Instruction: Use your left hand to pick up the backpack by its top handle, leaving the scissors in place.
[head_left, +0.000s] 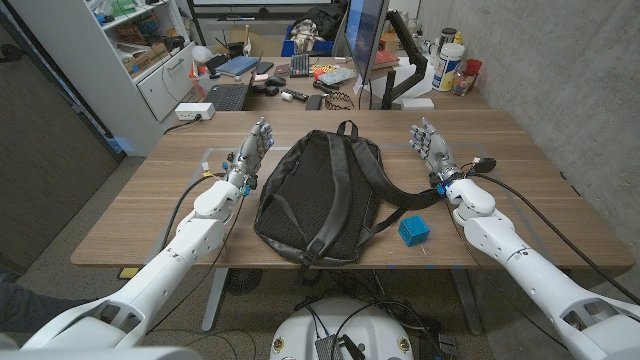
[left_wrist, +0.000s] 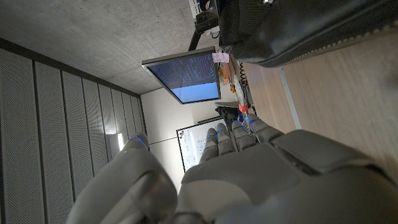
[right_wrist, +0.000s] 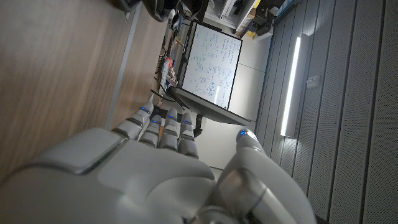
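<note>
Two hands are waiting above the worktop (head_left: 540, 215), one at either side of the backpack (head_left: 318, 195). Starting with the left hand (head_left: 250, 152), it is standing at about nine o'clock of the bag, fingers stretched out and slightly apart, grasping nothing and not touching the bag. In the left wrist view the same hand (left_wrist: 249, 168) is showing its back, with the black backpack (left_wrist: 298, 28) lying off to one side of it. The right hand (head_left: 430, 143) is standing at about two o'clock of the bag, fingers likewise extended and released, holding nothing; in the right wrist view the hand (right_wrist: 155, 168) is reaching over bare wood.

Between them the black backpack is lying flat near the middle of the worktop, mesh back panel facing up, its top handle (head_left: 347, 127) pointing to twelve o'clock, away from the robot. One shoulder strap (head_left: 412, 196) is trailing out toward three o'clock, ending near the right wrist. At about four o'clock of the bag, just beside it, a small blue block (head_left: 413, 230) is sitting on the wood. Beyond the far edge, at twelve o'clock, a monitor (head_left: 364, 35) is standing among desk clutter.
</note>
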